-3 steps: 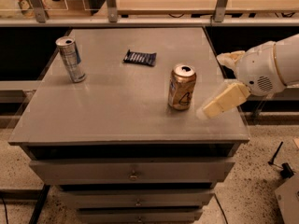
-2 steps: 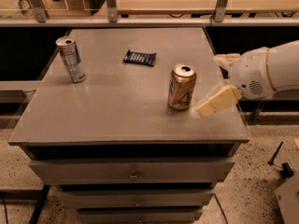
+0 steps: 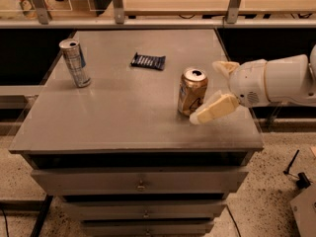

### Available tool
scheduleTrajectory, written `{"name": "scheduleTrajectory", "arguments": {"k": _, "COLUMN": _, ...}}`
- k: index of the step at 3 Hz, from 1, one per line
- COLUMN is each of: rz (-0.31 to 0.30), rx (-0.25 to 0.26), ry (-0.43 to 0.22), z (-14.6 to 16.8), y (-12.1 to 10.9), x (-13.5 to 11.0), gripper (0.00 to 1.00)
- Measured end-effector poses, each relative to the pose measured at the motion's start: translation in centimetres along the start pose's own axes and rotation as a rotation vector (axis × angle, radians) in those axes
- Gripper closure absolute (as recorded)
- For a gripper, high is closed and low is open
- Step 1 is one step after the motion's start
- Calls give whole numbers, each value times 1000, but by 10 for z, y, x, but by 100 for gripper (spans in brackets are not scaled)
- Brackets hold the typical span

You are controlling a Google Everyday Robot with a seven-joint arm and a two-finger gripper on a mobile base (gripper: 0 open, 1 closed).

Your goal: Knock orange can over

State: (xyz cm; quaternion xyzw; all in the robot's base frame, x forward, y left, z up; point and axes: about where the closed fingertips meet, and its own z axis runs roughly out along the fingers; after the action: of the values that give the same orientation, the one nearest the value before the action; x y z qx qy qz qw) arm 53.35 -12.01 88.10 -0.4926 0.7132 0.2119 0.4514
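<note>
The orange can [image 3: 191, 91] stands upright on the grey cabinet top [image 3: 128, 107], right of centre, its silver top showing. My gripper [image 3: 206, 90] comes in from the right on a white arm, open. Its near finger [image 3: 213, 109] reaches the can's lower right side, close to or touching it. The far finger [image 3: 224, 66] sits behind and to the right of the can, apart from it.
A taller silver-and-blue can [image 3: 75, 62] stands at the back left. A dark snack packet [image 3: 148, 61] lies flat at the back centre. The cabinet's right edge [image 3: 247, 112] runs under my arm. Drawers are below the front edge; a wooden shelf is behind.
My gripper has moved left toward the orange can, the near finger closing the gap to its base. The can still stands upright in the same place.
</note>
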Motion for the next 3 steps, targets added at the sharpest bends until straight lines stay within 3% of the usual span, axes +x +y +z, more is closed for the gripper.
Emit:
{"name": "scheduleTrajectory", "arguments": {"k": 1, "rz": -5, "rx": -47, "ry": -73, "z": 16, "y": 1, "x": -3, "gripper": 0}}
{"name": "scheduleTrajectory", "arguments": {"k": 3, "rz": -22, "rx": -122, "ry": -182, "z": 41, "y": 11, "x": -18, "gripper": 39}}
